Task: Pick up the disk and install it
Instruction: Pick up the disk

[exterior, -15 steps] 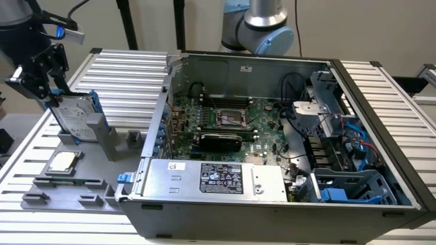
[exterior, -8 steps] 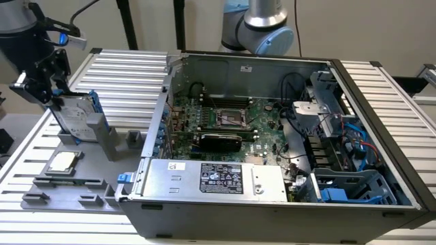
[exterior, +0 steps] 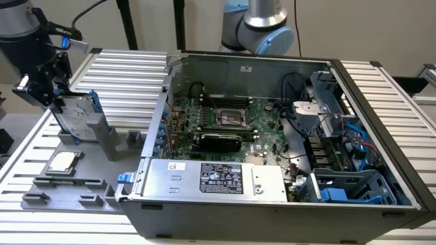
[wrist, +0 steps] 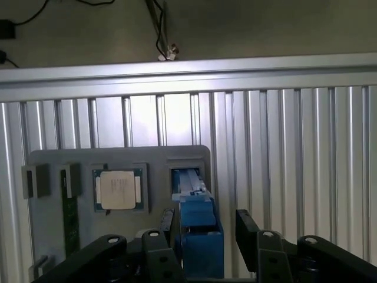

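At nine o'clock from the open computer case [exterior: 272,219], the disk [exterior: 73,118] [wrist: 199,236] stands upright in a slot of the grey fixture [exterior: 68,190] on the bench [exterior: 129,71]. The gripper [exterior: 58,103] [wrist: 206,227] sits at its top edge. The fingers [wrist: 247,227] are spread to either side of the blue carrier, with a gap visible beside one. A processor chip [exterior: 61,162] [wrist: 119,190] lies at six o'clock from the disk.

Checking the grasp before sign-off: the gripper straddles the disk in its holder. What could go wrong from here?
1. In the wrist view the disk sits off-centre in the open gripper; closing may tilt it in the grey holder.
2. The chip lies in the pocket beside the disk's slot; a sideways drift could clip it.
3. Loose blue and red cables run beside the drive cage; the disk may snag them.
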Action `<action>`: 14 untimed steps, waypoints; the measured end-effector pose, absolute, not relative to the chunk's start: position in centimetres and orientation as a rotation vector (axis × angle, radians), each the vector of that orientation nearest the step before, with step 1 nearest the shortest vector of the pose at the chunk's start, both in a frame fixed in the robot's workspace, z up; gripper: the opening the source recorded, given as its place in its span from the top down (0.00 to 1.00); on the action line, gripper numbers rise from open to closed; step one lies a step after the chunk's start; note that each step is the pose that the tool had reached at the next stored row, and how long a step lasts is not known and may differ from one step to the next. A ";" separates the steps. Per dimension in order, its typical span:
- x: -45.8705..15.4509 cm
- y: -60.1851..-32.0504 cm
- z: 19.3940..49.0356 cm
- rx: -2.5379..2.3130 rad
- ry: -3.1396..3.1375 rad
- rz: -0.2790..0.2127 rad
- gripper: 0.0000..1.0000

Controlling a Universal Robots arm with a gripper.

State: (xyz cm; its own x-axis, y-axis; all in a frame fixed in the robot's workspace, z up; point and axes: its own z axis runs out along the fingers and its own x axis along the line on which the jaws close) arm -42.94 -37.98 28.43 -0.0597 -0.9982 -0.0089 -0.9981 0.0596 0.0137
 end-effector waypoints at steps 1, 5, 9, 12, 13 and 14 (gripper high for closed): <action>-42.9 -38.0 28.4 2.152 -2.284 -0.025 0.00; -42.8 -38.0 28.4 2.155 -2.281 -0.025 0.00; -42.8 -38.0 28.4 2.157 -2.279 -0.025 0.00; -42.8 -38.0 28.3 2.158 -2.278 -0.024 1.00; -42.8 -38.0 28.3 2.158 -2.278 -0.024 1.00; -42.8 -38.0 28.3 2.158 -2.278 -0.024 1.00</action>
